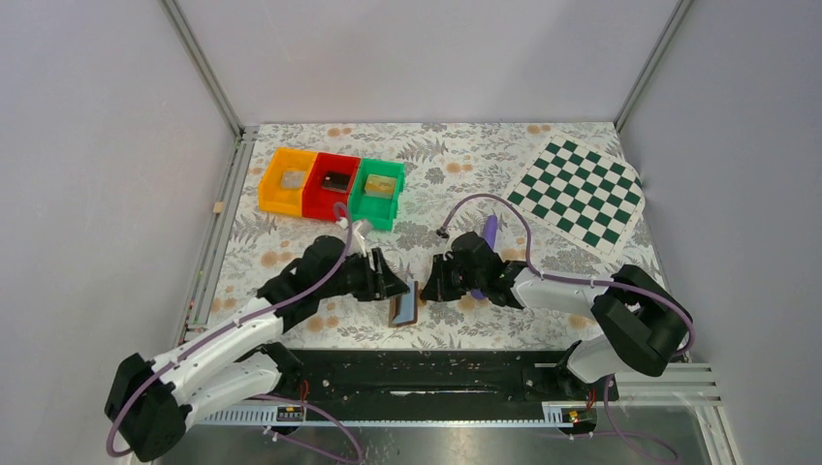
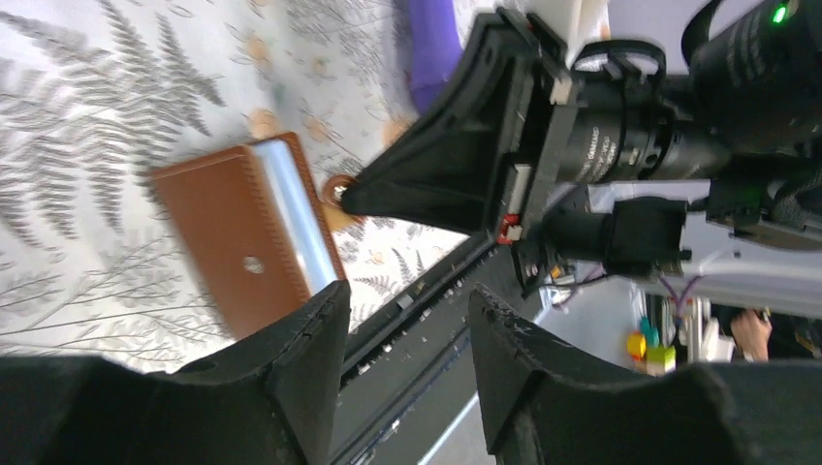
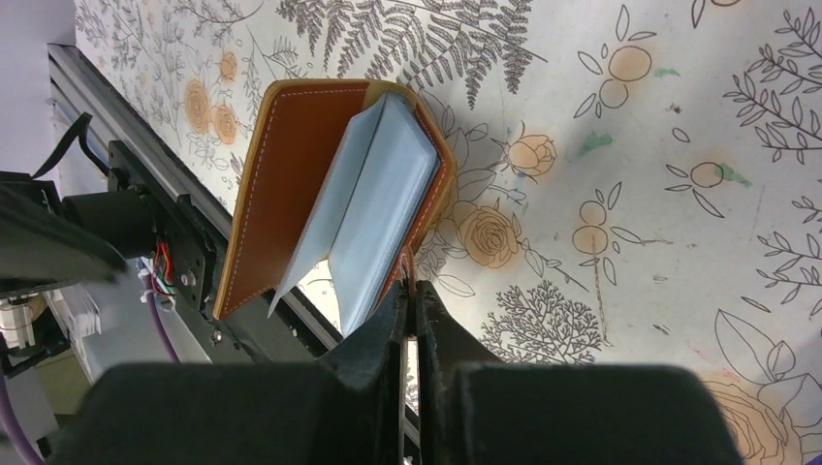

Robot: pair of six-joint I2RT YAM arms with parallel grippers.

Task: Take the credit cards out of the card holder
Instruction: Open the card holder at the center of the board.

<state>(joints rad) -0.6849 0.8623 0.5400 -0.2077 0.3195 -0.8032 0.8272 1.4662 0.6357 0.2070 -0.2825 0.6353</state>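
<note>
1. Low in the middle of the top view, the holder [image 1: 404, 310] stands on edge on the floral table [image 1: 543, 155], between the two grippers and near the table's bottom edge.
2. It is partly open: brown covers apart, with pale blue-grey panels [image 3: 373, 208] fanned between them in the right wrist view.
3. Whether cards sit in those panels cannot be told.
4. Right gripper [image 3: 412, 295]: its jaws are pressed together on a thin brown edge of the holder, at bottom centre of its own view.
5. Left gripper [image 2: 407, 300]: its jaws are spread with nothing between them. The holder [image 2: 237, 232] lies just above its left finger [image 2: 308, 339] in the frame.
6. A purple stick [image 1: 489, 232] lies up and to the right of the right gripper [image 1: 429, 288].
7. Orange, red and green bins [image 1: 332, 184] sit in a row at upper left.
8. A checkerboard [image 1: 579, 194] lies at upper right.
</note>
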